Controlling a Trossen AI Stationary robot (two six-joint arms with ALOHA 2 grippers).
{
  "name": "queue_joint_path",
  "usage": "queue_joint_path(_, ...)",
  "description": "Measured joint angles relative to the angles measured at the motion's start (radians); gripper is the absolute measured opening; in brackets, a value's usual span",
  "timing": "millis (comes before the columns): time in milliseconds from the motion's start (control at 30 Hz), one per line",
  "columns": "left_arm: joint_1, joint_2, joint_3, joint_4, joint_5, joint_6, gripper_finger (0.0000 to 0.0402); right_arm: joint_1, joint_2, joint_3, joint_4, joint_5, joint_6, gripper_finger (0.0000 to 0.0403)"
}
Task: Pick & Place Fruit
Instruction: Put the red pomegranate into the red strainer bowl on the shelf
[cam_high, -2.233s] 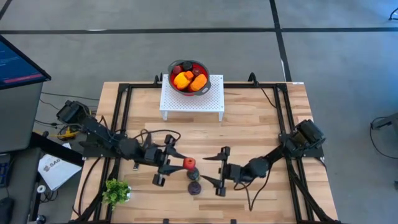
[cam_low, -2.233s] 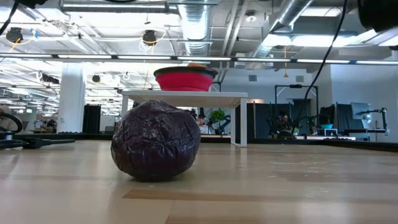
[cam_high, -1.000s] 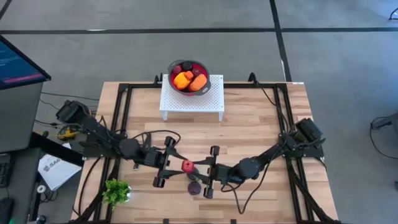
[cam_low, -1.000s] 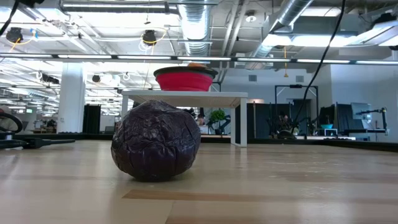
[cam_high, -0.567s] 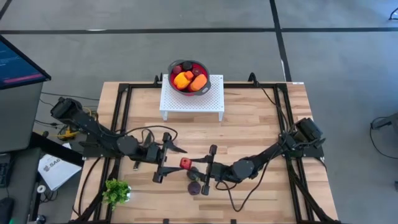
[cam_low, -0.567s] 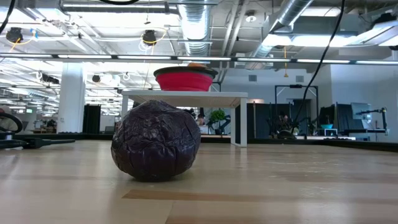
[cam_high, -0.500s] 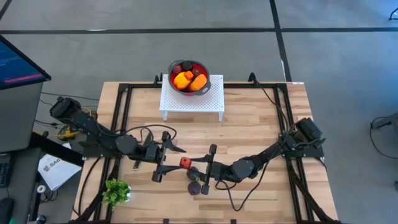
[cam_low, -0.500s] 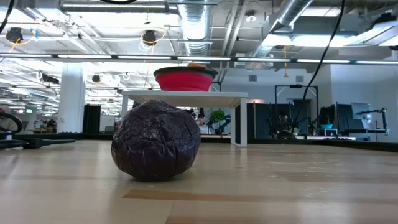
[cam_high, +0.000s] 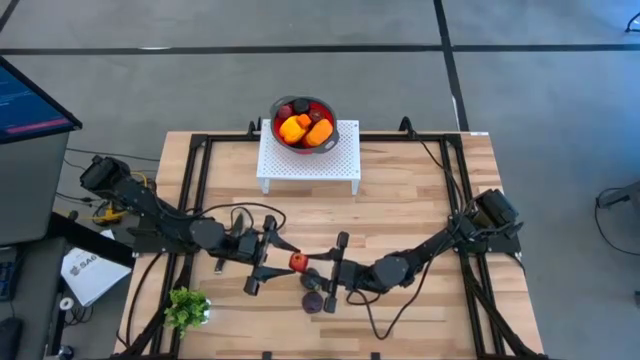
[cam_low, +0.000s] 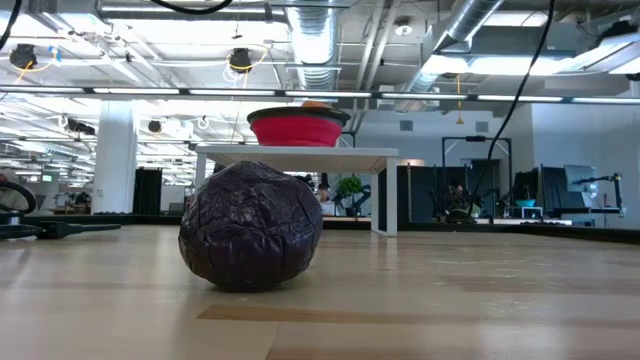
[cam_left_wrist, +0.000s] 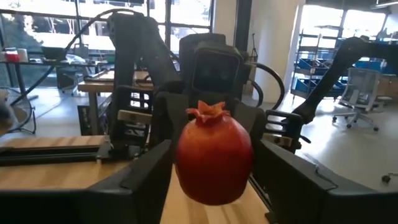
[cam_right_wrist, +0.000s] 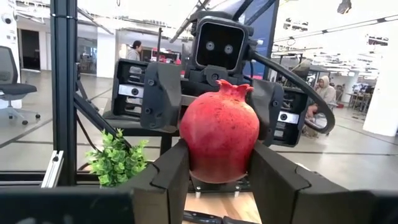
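Fruit (cam_high: 303, 128) mostly fills the bowl (cam_high: 325, 142), while both claws, left claw (cam_high: 272, 259) and right claw (cam_high: 330, 272), flank one red pomegranate (cam_high: 298, 262) (who grips it, I cannot tell), a maroon fruit (cam_high: 313, 301) waiting on the bench (cam_high: 400, 200).

One camera is looking straight down on the whole table (cam_high: 400, 200). Another is sitting at tabletop height, close to a dark fruit (cam_low: 251, 226). Both wrist cameras are facing each other, sharing a close red pomegranate (cam_left_wrist: 214, 154).

Dark maroon fruit (cam_low: 251, 226) on table (cam_low: 420, 300); red bowl (cam_low: 298, 127) on white stand (cam_low: 300, 155) behind.
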Motion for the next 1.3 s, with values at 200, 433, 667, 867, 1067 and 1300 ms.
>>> queue_joint_path(200,0.006,0.0,0.0,0.003,0.002,0.0,0.0243,0.0,0.0,0.0,0.0,0.0,0.0,0.0136)
queue_joint_path(433,0.007,0.0,0.0,0.008,0.006,0.0,0.0165,-0.001,0.0,0.0,-0.001,0.0,0.0,0.0154)
queue_joint_path(667,0.007,0.0,0.0,0.001,0.006,0.001,0.0137,-0.008,0.0,0.0,-0.049,0.0,0.014,0.0195)
queue_joint_path(867,0.007,0.0,0.0,0.002,0.0,0.045,0.0144,-0.009,0.0,0.0,-0.177,0.022,0.09,0.0263)
queue_joint_path(1067,0.023,-0.02,0.0,0.002,-0.192,0.207,0.0146,0.006,0.0,0.0,-0.351,0.125,0.245,0.0285)
queue_joint_path(1300,0.326,-0.099,0.0,0.024,-0.207,0.308,0.0146,0.006,0.009,-0.005,-0.383,0.102,0.383,0.0285)
